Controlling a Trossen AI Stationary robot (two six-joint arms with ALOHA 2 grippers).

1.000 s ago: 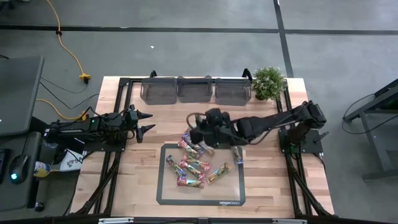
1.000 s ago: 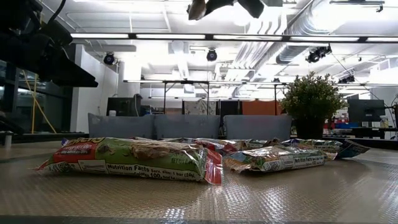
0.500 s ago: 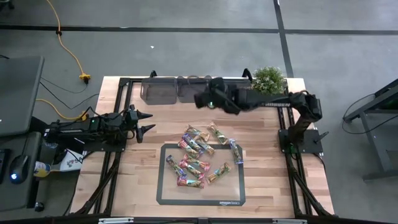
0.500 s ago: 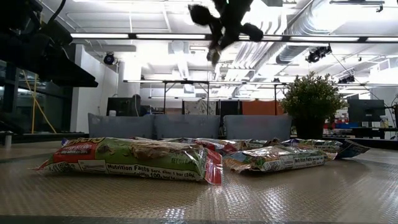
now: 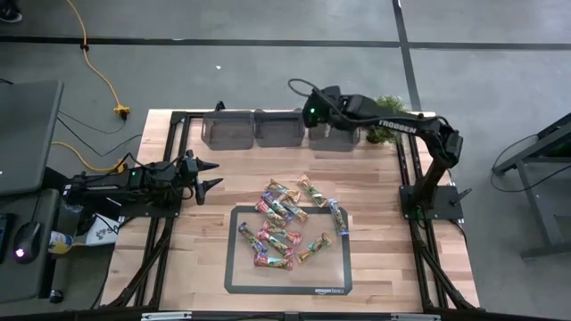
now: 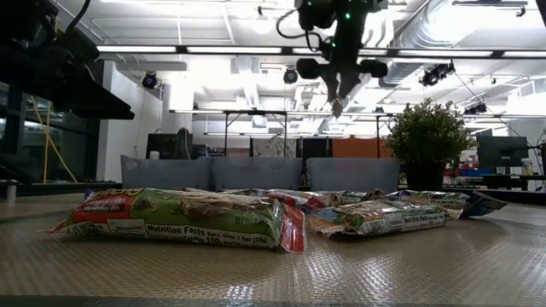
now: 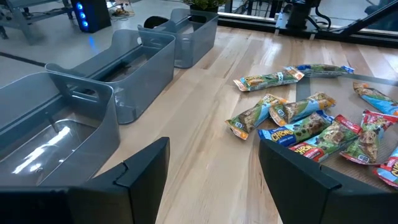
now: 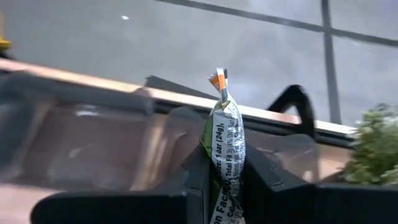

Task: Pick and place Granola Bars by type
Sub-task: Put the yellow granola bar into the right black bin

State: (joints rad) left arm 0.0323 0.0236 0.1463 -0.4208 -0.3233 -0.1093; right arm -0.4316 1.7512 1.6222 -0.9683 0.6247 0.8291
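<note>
Several granola bars [image 5: 287, 225] with red, green and blue wrappers lie in a loose heap, partly on a dark-framed mat [image 5: 234, 267]; the left wrist view shows them too [image 7: 311, 121]. My right gripper [image 5: 308, 116] hangs high over the far row of grey bins, near the right-hand bin [image 5: 337, 135], shut on a green-and-white bar [image 8: 225, 146]. In the low view it sits high up [image 6: 338, 92]. My left gripper [image 5: 211, 175] waits open at the table's left, nothing between its fingers [image 7: 211, 177]. My right gripper pinches the green-and-white bar between its two fingers [image 8: 264, 177], on the wrapper's flat sides [image 8: 224, 180]. The bar lies along the fingers, and its orange crimped end [image 8: 219, 79] sticks out past the tips. The fingers slant down toward the far edge, the bar lifted clear.
Three grey translucent bins [image 5: 281, 127] stand in a row along the far edge, also in the left wrist view [image 7: 124, 68]. A small potted plant [image 5: 388, 119] stands at the far right corner beside them. Bare wood lies between the bins and the bars.
My right gripper, shut on the bar, has swung from above the heap toward the table's far edge, then rightward along the bins, turning as it went. The bar has gone with it, clear of the table. The heap has kept still.
</note>
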